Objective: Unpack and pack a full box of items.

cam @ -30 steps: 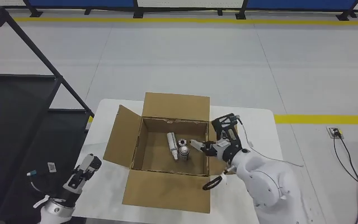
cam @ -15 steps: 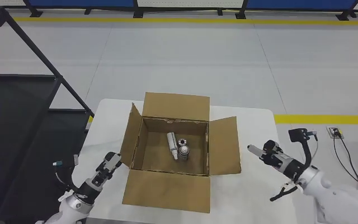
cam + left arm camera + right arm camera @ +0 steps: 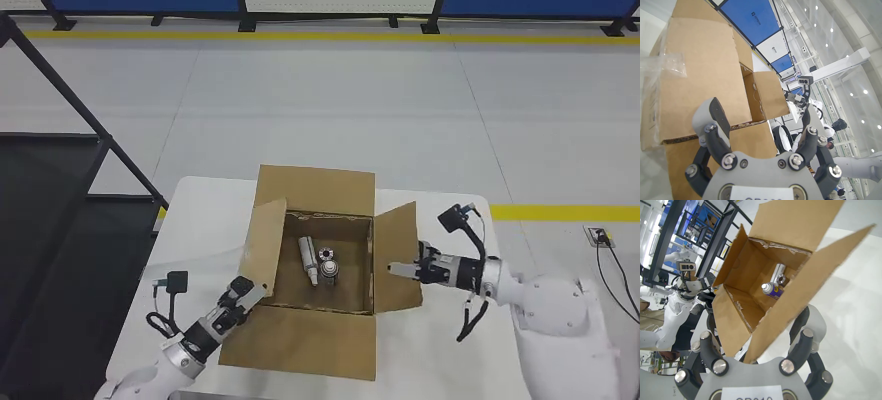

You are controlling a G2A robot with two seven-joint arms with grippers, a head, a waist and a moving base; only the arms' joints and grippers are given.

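Left claw [image 3: 761,111]: wide open at the box's left side, one pad in front of the raised left flap [image 3: 265,245]. You can't tell whether it touches the card. Nothing is held.

Right claw [image 3: 761,326]: also spread wide, straddling the outer edge of the right flap [image 3: 397,245]. The card runs between the fingers, which don't look clamped on it.

Count, big to small:
- 1 worktop [image 3: 200,210], white.
- 1 cardboard box [image 3: 290,285], mid-worktop between the two claws, mouth up.
- 4 flaps, all open. The far flap [image 3: 315,188] lies back and away from you, and the near flap [image 3: 300,345] is folded out towards the robot. The left and right flaps are both lifted and tilted partway up over the sides.
- 3 items on the box floor, right of centre and just beside each other.

The items:
- Silver cylinder [image 3: 308,257]: lying down, long axis roughly far-to-near. The right wrist view shows a hole in a separate ring-shaped metal part beside it.
- Spray can [image 3: 327,270]: blue-purple label, pale cap. It looks upright with the cap up, but you can't be sure from these angles. It sits on the right-flap side of the cylinder.
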